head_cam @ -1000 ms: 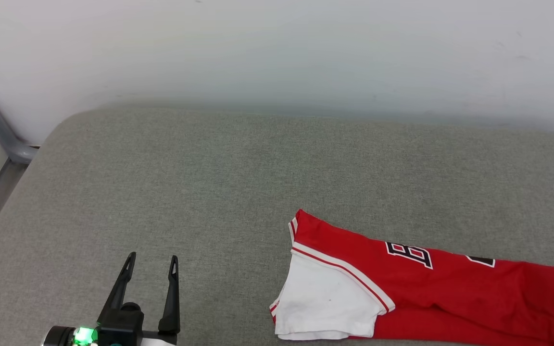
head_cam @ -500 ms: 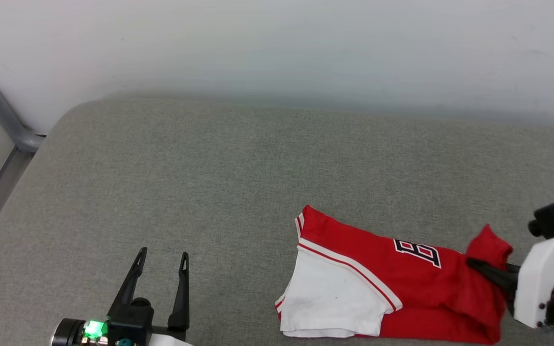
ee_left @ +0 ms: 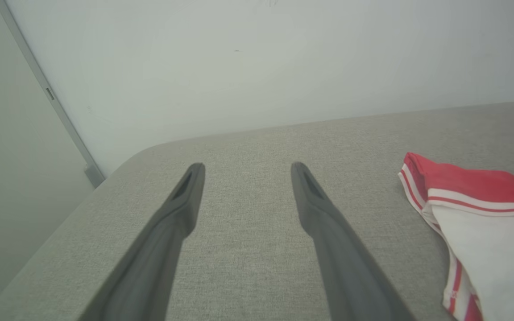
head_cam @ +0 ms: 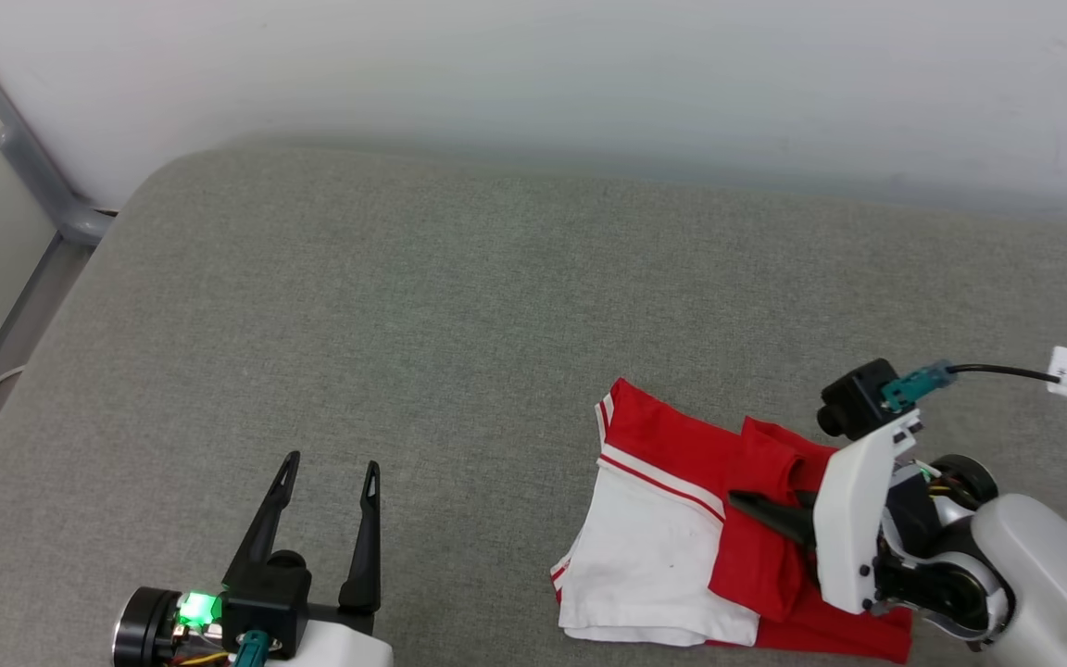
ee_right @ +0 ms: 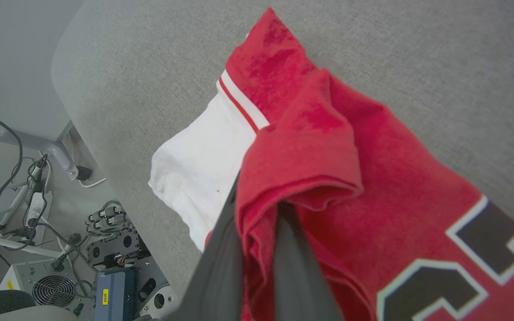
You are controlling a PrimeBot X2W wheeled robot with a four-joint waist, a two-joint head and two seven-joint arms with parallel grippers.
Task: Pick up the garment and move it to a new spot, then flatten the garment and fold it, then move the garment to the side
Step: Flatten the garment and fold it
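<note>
At 5 o'clock in the head view, the garment (head_cam: 659,445) lies bunched on the grey padded surface (head_cam: 459,315), with its white sleeve (head_cam: 645,556) at the 8 o'clock side of the pile and red-white trim along the sleeve's upper edge. The right gripper (head_cam: 739,501) enters from 3 o'clock and points toward 9 o'clock. Its two dark fingers are closed on a fold of the red cloth, which stands raised above the rest and drapes over them. The right wrist view shows cloth pinched between the fingers and black white-outlined lettering (ee_right: 462,267) at 4 o'clock. The left gripper (head_cam: 331,461) sits at 7 o'clock over bare padding, well apart from the garment, fingers spread and holding nothing. A green indicator (head_cam: 193,607) is lit at its base.
</note>
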